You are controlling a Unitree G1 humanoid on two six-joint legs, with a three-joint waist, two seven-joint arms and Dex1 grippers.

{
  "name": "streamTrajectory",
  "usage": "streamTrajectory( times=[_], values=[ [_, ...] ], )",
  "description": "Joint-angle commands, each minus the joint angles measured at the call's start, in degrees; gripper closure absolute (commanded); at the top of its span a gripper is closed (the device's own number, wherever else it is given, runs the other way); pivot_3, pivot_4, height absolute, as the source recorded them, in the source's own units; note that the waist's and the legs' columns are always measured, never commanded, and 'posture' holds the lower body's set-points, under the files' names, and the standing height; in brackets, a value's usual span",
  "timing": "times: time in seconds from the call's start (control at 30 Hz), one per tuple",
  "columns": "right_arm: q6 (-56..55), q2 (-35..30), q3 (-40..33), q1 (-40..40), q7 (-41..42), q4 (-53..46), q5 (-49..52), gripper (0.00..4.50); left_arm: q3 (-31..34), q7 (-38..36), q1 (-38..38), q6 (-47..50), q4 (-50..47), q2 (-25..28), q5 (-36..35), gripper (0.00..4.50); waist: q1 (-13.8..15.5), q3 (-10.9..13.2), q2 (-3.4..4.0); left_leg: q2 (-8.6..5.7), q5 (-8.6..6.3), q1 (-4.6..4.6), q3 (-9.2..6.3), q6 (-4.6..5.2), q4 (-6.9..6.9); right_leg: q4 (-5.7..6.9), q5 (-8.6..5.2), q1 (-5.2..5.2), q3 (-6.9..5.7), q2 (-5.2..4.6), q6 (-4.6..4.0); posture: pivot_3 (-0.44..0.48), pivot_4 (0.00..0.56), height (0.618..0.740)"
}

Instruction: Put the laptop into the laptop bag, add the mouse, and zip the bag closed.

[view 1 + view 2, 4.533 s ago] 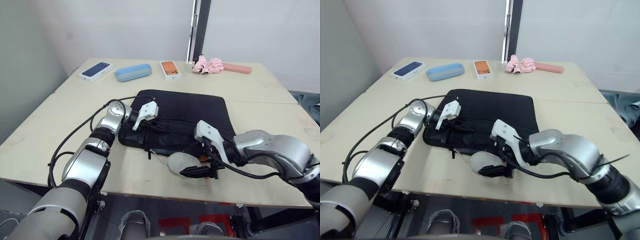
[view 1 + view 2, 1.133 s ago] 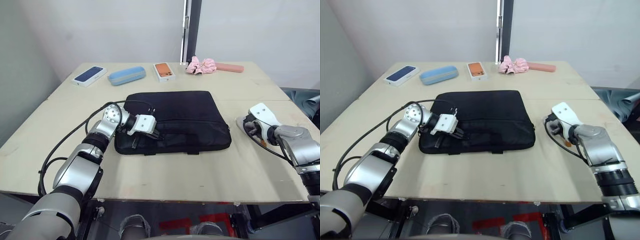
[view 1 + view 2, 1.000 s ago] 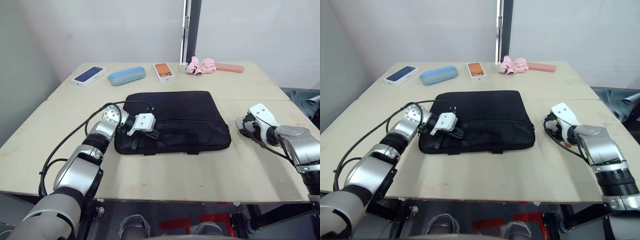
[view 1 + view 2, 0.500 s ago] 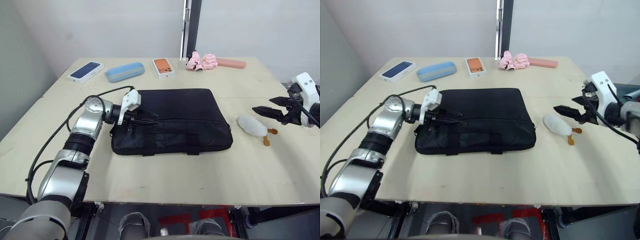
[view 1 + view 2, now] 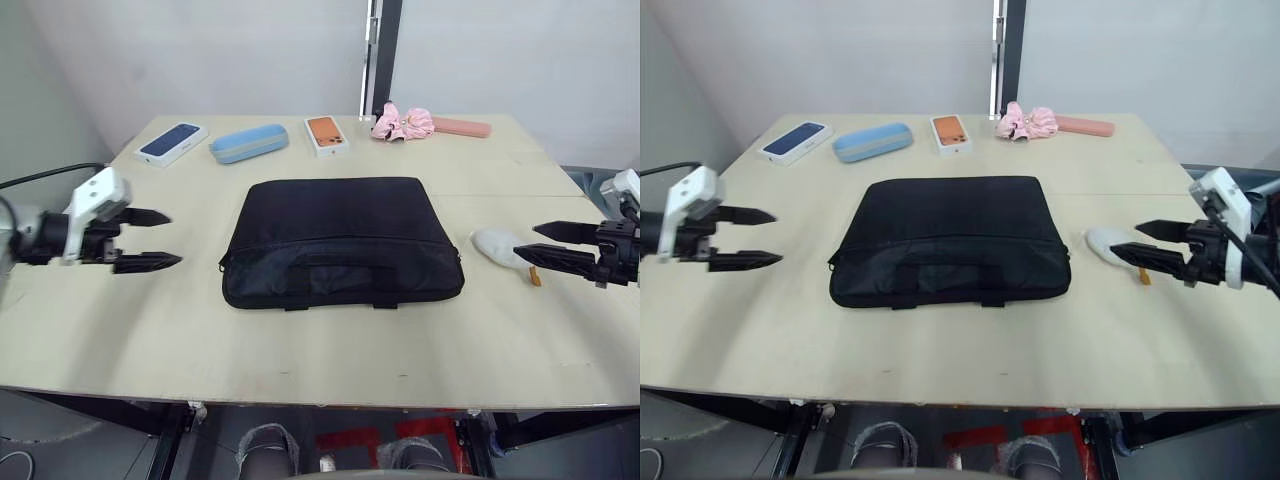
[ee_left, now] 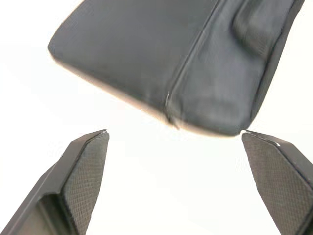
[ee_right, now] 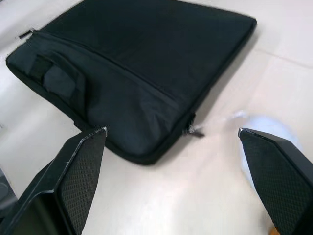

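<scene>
The black laptop bag lies flat in the middle of the table, handles toward the near edge. Its zipper seam looks closed along the side that shows. The laptop and the mouse are hidden. My left gripper hovers open over the table, well left of the bag, holding nothing. In the left wrist view the bag's corner lies beyond the spread fingers. My right gripper stands open on the right, its tips beside a fluffy white oval thing with an orange tag. It does not touch the bag.
Along the far edge lie a blue phone box, a light-blue case, an orange phone box, a pink scrunchie and a pink case. Bare tabletop runs between the bag and the near edge.
My left gripper let go at the bag's left corner, opened wide and drew back far to the left. The right gripper rose and drew back to the right, still open.
</scene>
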Motion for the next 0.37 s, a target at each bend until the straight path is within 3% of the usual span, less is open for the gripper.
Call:
streamTrajectory(
  times=[0.03, 0.2, 0.37],
  values=[
    [-1.9, -2.4, -2.1, 0.6, 1.6, 0.2, 0.7, 0.00, 5.0, -2.3, 3.3, 2.2, -3.2, 2.7, -3.0, 0.04, 0.2, 0.0, 0.00, 0.00, 0.00, 0.00, 0.01, 0.00, 0.00, 0.01, 0.00, 0.00, -0.01, -0.01, 0.00, 0.000, 0.150, 0.740],
    [-4.6, -4.9, 0.3, 0.4, 2.9, 3.7, -0.9, 0.00, 12.8, 0.7, 9.8, 10.1, -6.1, 2.3, -6.1, 0.04, -0.2, 0.0, -0.04, 0.02, 0.00, 0.05, 0.06, 0.00, 0.03, 0.02, 0.00, 0.04, 0.01, -0.01, 0.00, 0.000, 0.150, 0.740],
    [-5.9, -5.3, 1.0, 0.6, 3.4, 4.5, -1.2, 0.00, 12.9, 4.6, 8.5, 11.1, -5.8, 1.5, -6.6, 0.04, -0.1, 0.0, -0.05, 0.07, 0.01, 0.07, 0.05, 0.02, 0.14, 0.12, 0.00, 0.05, 0.02, 0.03, 0.00, 0.000, 0.150, 0.740]
  ],
)
